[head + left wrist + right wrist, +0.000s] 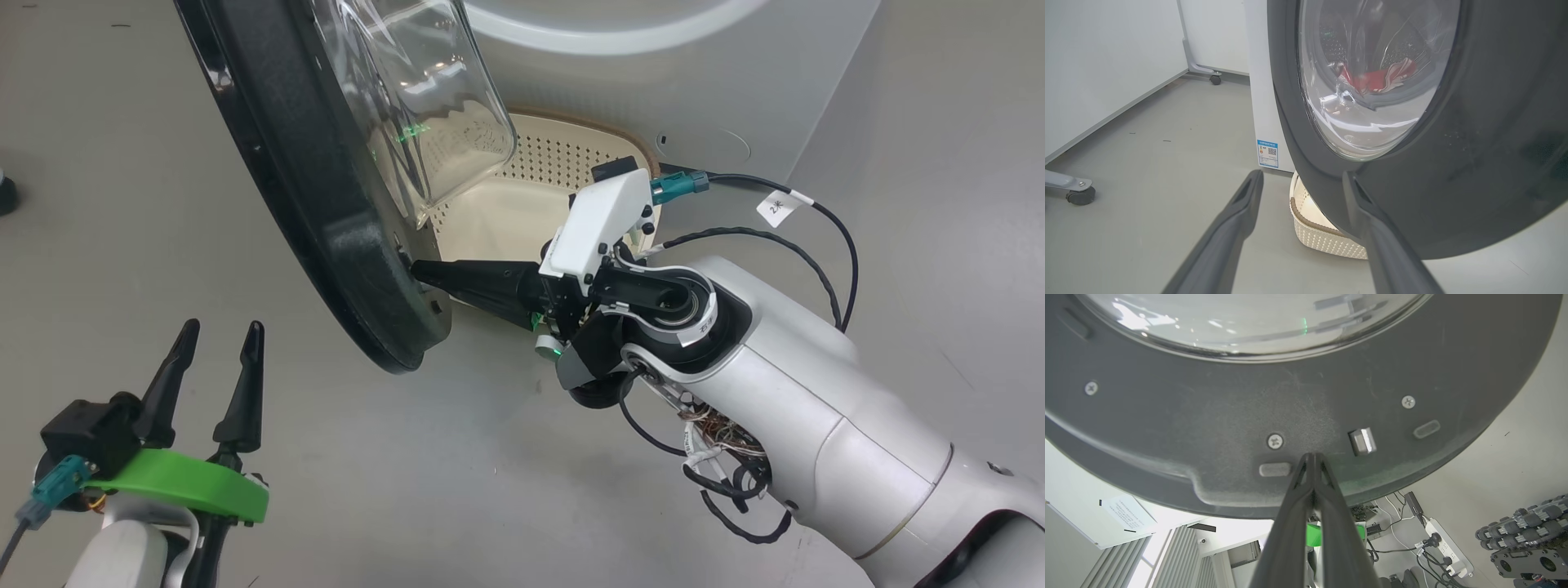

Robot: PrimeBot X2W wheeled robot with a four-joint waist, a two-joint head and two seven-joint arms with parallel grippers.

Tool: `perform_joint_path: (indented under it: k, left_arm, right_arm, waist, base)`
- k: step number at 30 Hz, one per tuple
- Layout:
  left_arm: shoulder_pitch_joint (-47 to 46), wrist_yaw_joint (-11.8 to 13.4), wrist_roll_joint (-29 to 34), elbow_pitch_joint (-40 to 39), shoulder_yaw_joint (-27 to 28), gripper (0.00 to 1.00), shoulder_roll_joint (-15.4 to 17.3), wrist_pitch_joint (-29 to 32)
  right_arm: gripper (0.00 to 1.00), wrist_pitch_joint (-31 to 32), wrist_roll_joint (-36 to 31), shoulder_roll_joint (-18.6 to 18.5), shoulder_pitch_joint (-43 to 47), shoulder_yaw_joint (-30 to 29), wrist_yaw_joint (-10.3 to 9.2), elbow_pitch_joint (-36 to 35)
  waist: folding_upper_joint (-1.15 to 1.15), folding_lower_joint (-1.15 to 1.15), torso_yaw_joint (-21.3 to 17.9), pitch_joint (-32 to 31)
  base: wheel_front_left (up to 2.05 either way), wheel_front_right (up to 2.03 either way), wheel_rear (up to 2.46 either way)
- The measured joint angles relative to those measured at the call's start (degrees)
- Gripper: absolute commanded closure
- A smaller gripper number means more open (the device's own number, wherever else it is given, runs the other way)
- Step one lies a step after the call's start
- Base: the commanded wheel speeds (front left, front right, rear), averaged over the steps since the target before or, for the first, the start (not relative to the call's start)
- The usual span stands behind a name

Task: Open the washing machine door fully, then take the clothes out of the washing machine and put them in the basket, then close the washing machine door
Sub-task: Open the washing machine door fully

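Right end effector (416,271) touches door (326,204).

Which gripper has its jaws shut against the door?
The right gripper: jaws pressed together, tips against the dark inner rim of the washing machine door. The left gripper sits apart from it, jaws open.

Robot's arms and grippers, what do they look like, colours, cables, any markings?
The left gripper and right gripper each have two long, dark, tapered fingers. The left sits on a bright green bracket with a teal connector. The right carries a white angular housing; its teal plug feeds a black cable with a white tag. The right forearm is silver-white, with loose wires exposed.
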Motion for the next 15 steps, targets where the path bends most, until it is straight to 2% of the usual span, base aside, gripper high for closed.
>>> perform_joint_path:
  k: [6,15]
  left_arm:
    - [-0.02,0.00,0.00,0.00,-0.11,0.00,-0.01,0.00]
    - [-0.03,0.00,0.00,0.68,1.35,0.00,-0.14,0.00]
  right_arm:
    - [1.00,-1.31,1.33,0.01,-1.05,1.97,0.58,-0.20]
    - [1.00,-3.55,1.96,0.22,-1.57,3.37,3.18,2.19]
  waist:
    - [0.00,0.00,0.25,0.17]
    - [0.00,0.00,-0.34,-1.08]
  base:
    - [0.00,0.00,0.00]
    - [0.00,0.00,0.00]
